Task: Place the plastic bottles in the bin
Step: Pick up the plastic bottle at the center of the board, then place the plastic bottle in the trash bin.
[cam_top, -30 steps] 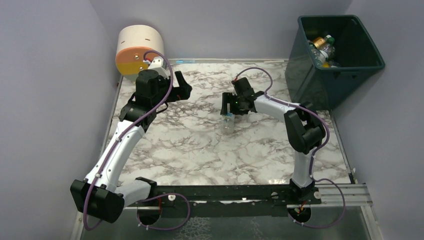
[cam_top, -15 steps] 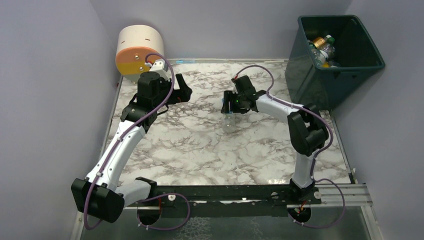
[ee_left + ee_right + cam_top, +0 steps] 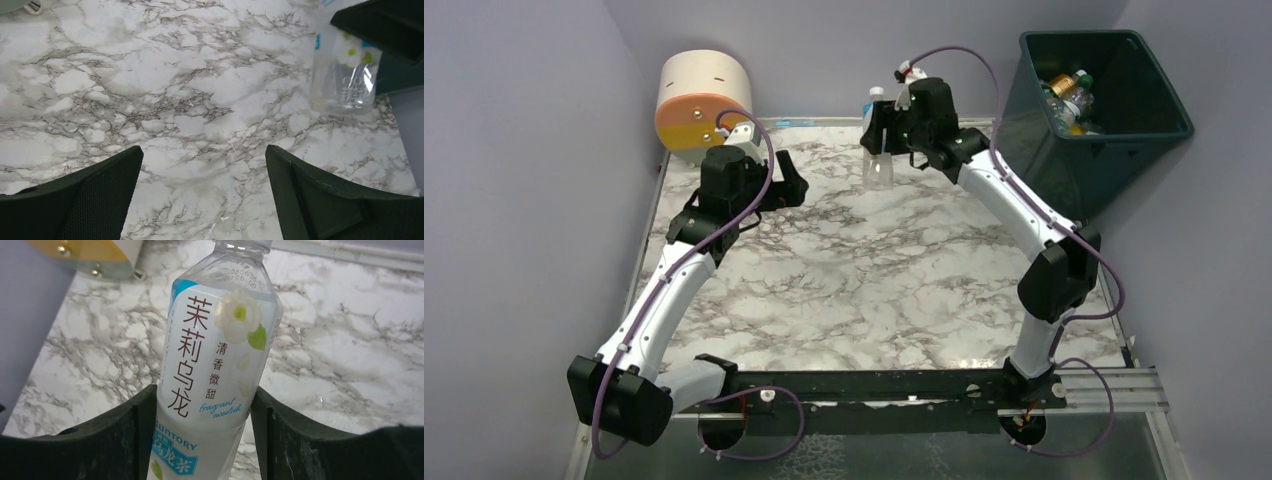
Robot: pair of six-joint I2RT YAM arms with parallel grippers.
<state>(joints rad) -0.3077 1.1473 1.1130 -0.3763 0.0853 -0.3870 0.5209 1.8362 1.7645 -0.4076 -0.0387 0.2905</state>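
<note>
Top view: right gripper (image 3: pixel 879 138) has risen from mid-table to upper centre, clamped on the Suntory bottle (image 3: pixel 879 168), which hangs above the marble table (image 3: pixel 844 290). Left gripper (image 3: pixel 792 180) barely shifted, jaws spread wide. Teal bin (image 3: pixel 1124 125), upper right, holds several bottles (image 3: pixel 1069 95).
Left wrist: nothing between the spread fingers (image 3: pixel 100 190); held bottle upper right.
Right wrist: fingers (image 3: pixel 125 440) press both sides of the label.
</note>
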